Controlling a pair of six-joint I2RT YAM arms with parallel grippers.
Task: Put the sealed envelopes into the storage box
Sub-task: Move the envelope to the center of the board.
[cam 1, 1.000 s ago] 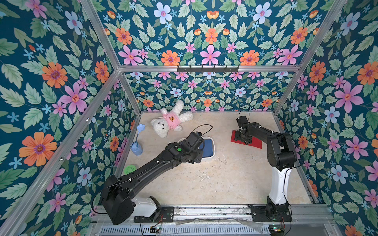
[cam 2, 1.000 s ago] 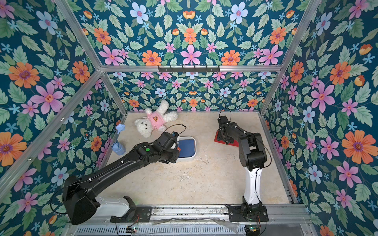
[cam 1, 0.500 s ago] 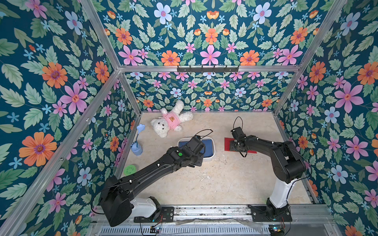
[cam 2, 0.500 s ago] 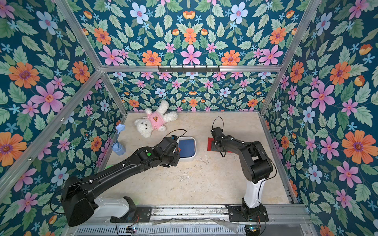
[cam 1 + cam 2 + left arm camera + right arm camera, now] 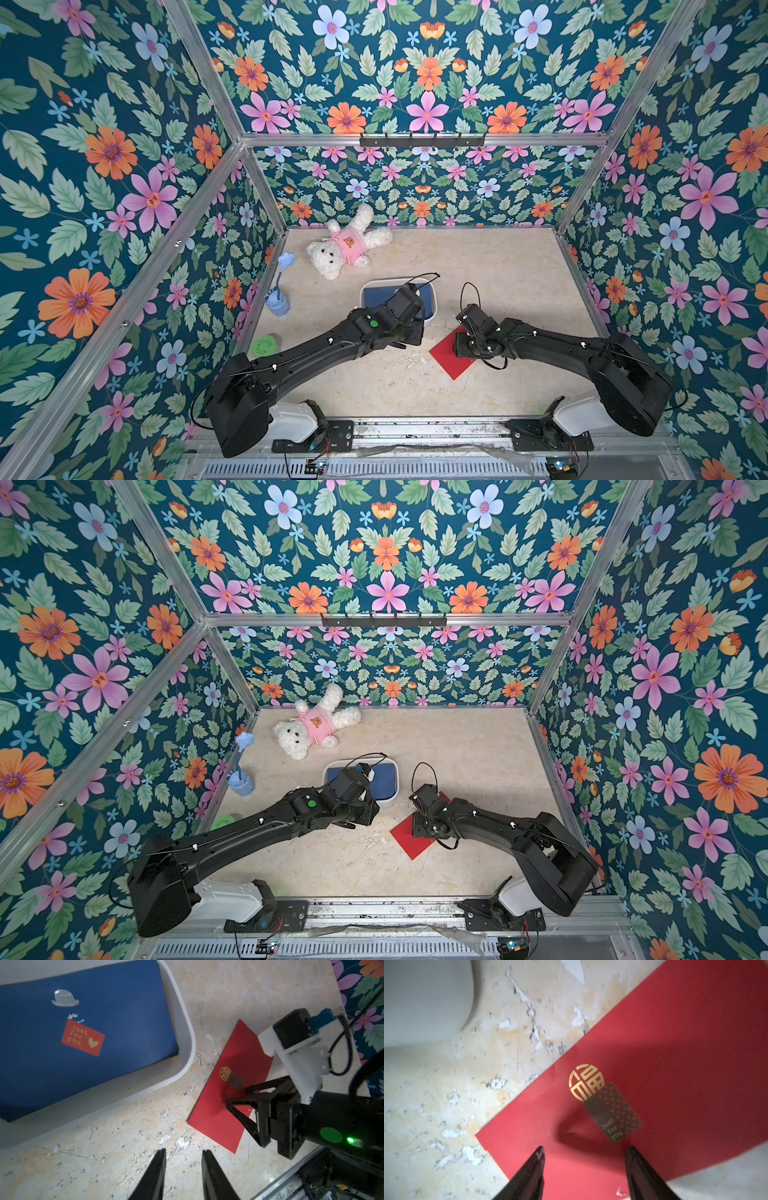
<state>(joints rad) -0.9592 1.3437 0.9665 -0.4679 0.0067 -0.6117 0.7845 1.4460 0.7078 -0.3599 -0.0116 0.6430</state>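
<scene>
Where its sticker (image 5: 613, 1112) seals the red envelope (image 5: 685, 1043), "Just for you" shows.

teal floral walls (image 5: 415, 83) stand in an aluminium frame (image 5: 124, 305), a black hook rail (image 5: 422, 141) hangs on its rear crossbar (image 5: 540, 139), over a scuffed beige marbled floor (image 5: 498, 266).

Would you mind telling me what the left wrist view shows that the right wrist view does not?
Only the left wrist view: the navy envelope lying in the storage box, the left gripper open over the table, and the right gripper from outside, open above the red envelope. Only the right wrist view: the dark sticker with its words, just for you, legible. Both: the red envelope flat on the table near the box, its gold emblem, the box's white wall.
</scene>
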